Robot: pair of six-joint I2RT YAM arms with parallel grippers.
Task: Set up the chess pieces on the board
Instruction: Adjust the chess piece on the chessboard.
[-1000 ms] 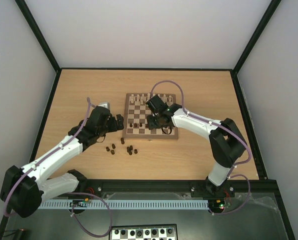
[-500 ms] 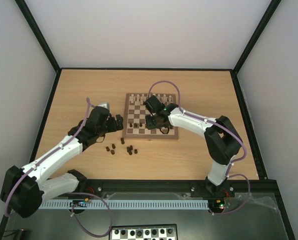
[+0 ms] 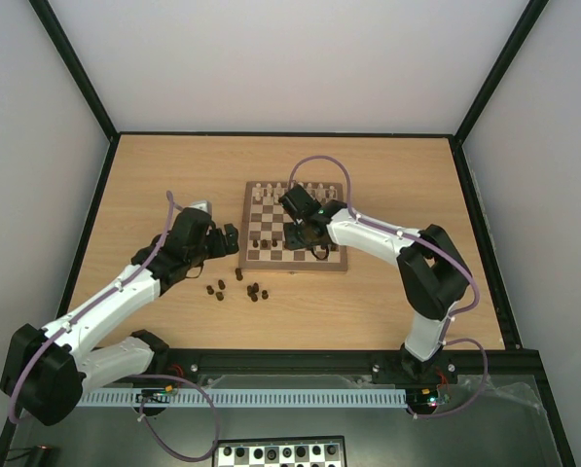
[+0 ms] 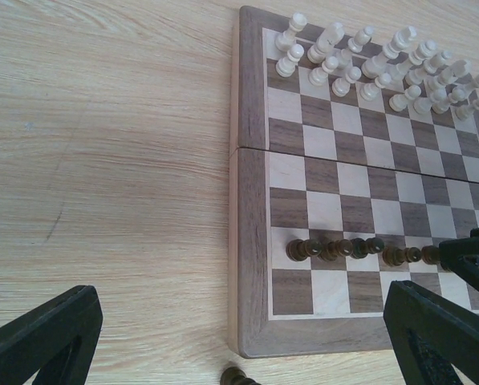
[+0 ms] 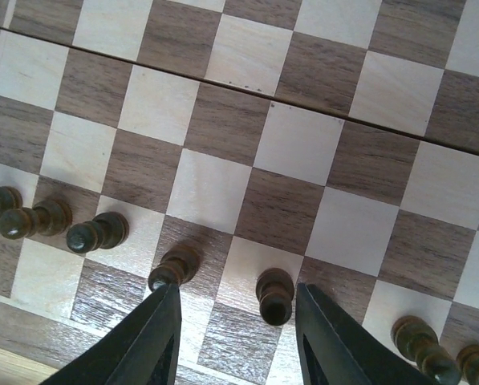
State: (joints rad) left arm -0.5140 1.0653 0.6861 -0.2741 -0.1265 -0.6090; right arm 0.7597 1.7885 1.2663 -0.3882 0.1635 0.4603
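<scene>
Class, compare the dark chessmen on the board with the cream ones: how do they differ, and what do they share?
The dark chessmen are brown, the cream chessmen pale. Cream ones stand in two far rows; dark ones form one near row. Both stand on the board.

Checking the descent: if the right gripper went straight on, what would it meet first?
Likely the dark brown pawn between the jaws of the right gripper, then the board beneath; depth is unclear.
</scene>
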